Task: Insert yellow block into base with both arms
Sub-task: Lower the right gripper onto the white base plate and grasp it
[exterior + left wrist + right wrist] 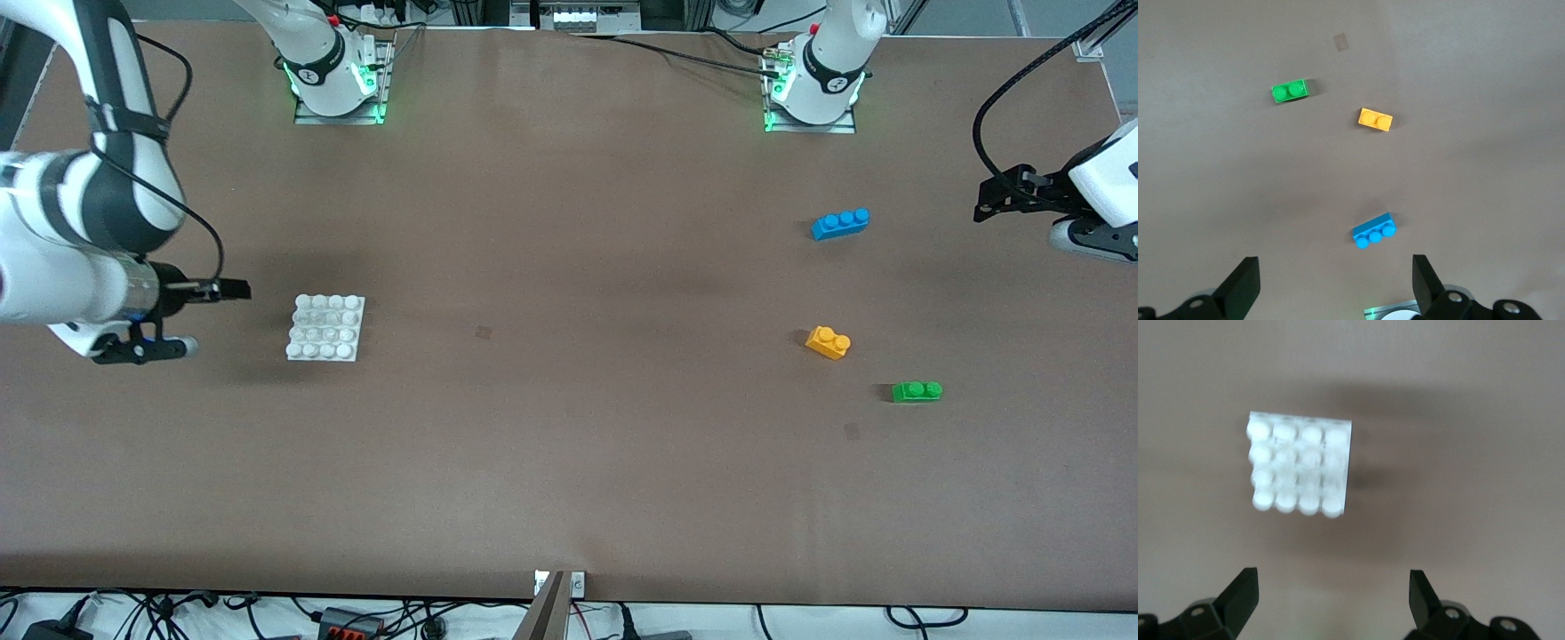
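Observation:
The yellow block (828, 342) lies on the brown table toward the left arm's end; it also shows in the left wrist view (1375, 120). The white studded base (326, 327) lies flat toward the right arm's end and shows in the right wrist view (1300, 465). My left gripper (985, 200) is open and empty in the air at the table's left-arm end, apart from all bricks; it also shows in its wrist view (1336, 283). My right gripper (209, 317) is open and empty beside the base, not touching it; it also shows in its wrist view (1333, 600).
A blue three-stud brick (840, 223) lies farther from the front camera than the yellow block; it also shows in the left wrist view (1375, 230). A green two-stud brick (917, 391) lies nearer, beside the yellow block, and also shows there (1291, 91). The arm bases stand at the table's back edge.

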Robot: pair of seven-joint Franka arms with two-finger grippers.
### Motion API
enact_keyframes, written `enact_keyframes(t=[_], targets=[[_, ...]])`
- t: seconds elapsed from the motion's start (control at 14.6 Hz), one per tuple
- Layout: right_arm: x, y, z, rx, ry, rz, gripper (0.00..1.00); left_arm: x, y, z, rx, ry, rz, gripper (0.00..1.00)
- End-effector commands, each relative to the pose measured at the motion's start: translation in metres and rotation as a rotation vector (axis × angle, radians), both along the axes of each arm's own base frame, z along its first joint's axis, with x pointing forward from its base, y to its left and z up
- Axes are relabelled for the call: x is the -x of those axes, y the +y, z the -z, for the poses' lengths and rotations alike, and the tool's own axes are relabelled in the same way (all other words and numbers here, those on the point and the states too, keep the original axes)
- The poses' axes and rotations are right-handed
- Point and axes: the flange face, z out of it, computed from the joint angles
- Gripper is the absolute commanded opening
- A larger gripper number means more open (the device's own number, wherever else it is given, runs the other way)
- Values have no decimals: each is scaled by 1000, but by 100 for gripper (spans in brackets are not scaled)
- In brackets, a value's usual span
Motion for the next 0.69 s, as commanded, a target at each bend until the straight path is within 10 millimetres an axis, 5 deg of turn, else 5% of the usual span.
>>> enact_keyframes(t=[0.0, 0.41, 0.62], targets=[[20, -1, 48, -3, -115, 34, 100, -4, 1, -4, 19, -2, -11, 100], [59, 10, 126, 7, -276, 63, 100, -4, 1, -4, 20, -2, -9, 100], [63, 21, 146, -3, -305, 46, 100, -5, 1, -2, 19, 2, -9, 100]])
